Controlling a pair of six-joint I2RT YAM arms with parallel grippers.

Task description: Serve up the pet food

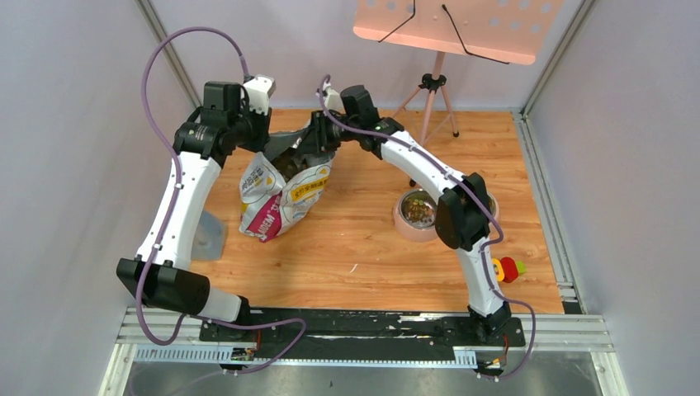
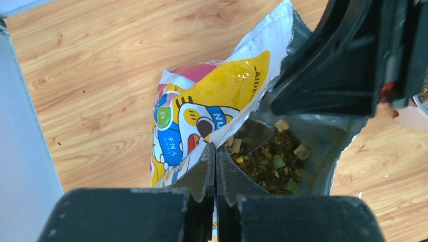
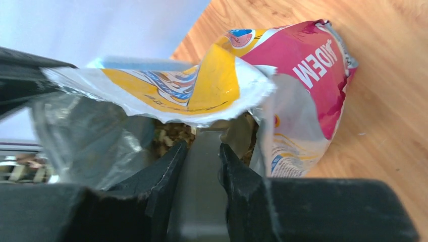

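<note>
The printed bag [image 1: 281, 194] stands open at the back left of the wooden floor. My left gripper [image 1: 262, 142] is shut on the bag's left rim [image 2: 215, 148] and holds the mouth open. Brown pet food [image 2: 272, 162] with pale and green bits fills the inside of the bag. My right gripper [image 1: 318, 142] reaches into the mouth from the right and is shut on the flat handle of the clear scoop [image 3: 202, 166]. The scoop's front end goes down into the pet food [image 3: 171, 136] under the folded bag rim [image 3: 202, 96] and is hidden there.
A metal bowl [image 1: 417, 213] with some kibble in it sits right of the bag, partly under my right arm. A clear plastic piece [image 1: 210, 235] lies at the left. A coloured toy [image 1: 509, 269] is at the near right. A music stand [image 1: 450, 29] is at the back.
</note>
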